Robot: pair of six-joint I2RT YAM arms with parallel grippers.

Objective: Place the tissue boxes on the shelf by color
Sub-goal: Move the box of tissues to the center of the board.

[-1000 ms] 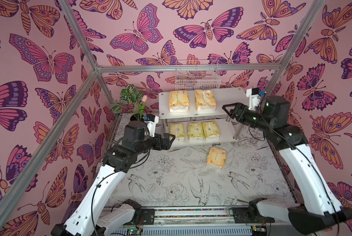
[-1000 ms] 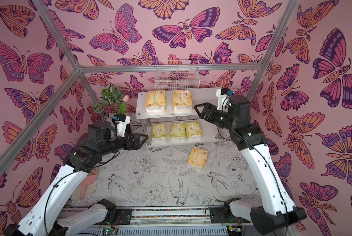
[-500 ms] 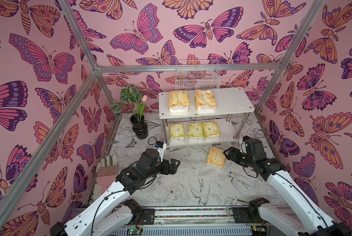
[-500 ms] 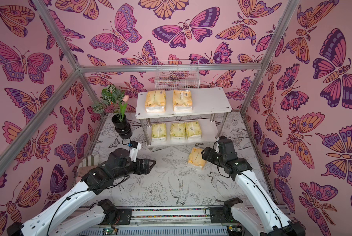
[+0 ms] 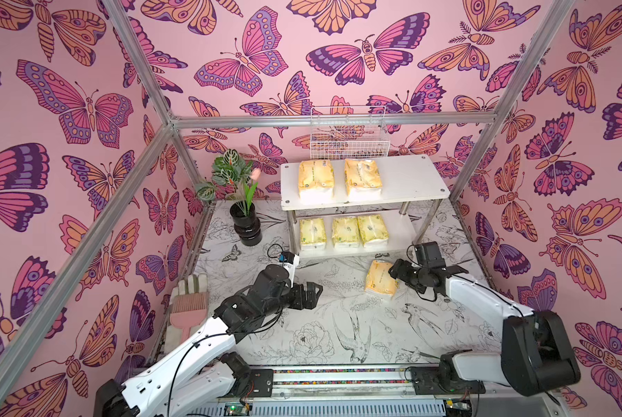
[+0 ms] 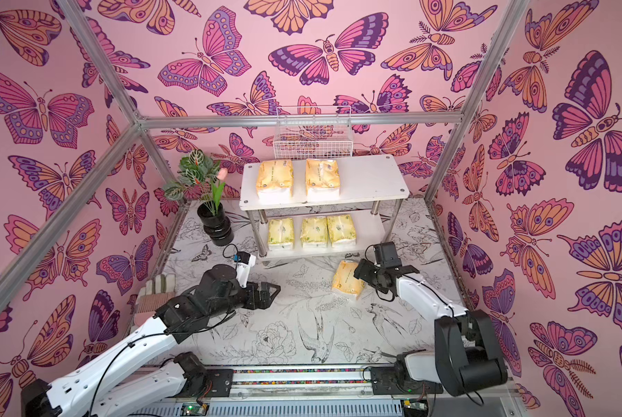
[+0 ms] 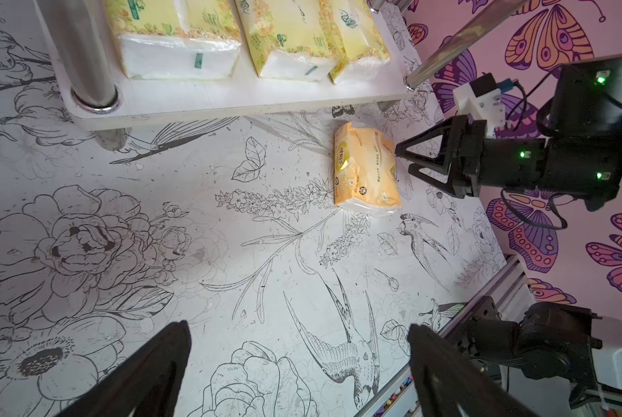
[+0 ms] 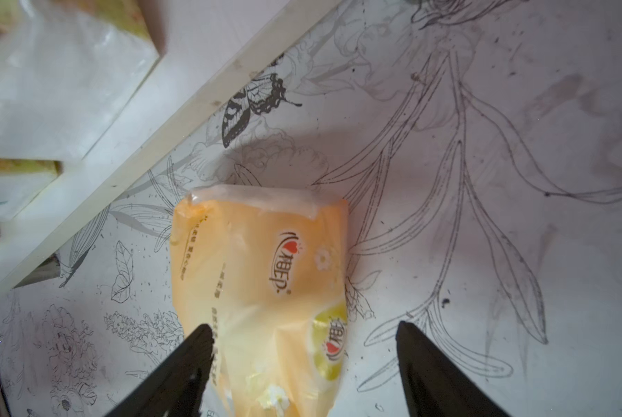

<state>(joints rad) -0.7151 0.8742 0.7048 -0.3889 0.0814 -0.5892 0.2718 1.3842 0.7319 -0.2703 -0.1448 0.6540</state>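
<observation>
One orange tissue box (image 5: 381, 279) (image 8: 262, 281) lies on the table in front of the shelf (image 5: 410, 177). My right gripper (image 5: 392, 276) (image 8: 304, 328) is open at its right end, and the pack's end is not yet between the spread fingers. Two orange packs (image 5: 316, 178) (image 5: 363, 178) sit on the top tier. Three pale yellow-green packs (image 5: 344, 231) stand in a row on the lower tier. My left gripper (image 5: 318, 292) (image 7: 298, 328) hovers open and empty over the table, left of the loose pack (image 7: 365, 173).
A potted plant in a black vase (image 5: 246, 224) stands left of the shelf. A white wire basket (image 5: 349, 133) hangs on the back wall above it. A pink brush (image 5: 190, 310) lies at the table's left edge. Metal frame posts stand at the corners.
Both arms dropped from shelf height toward the table. The right gripper came down to the loose orange pack and opened a little wider. The left gripper moved forward and lower.
</observation>
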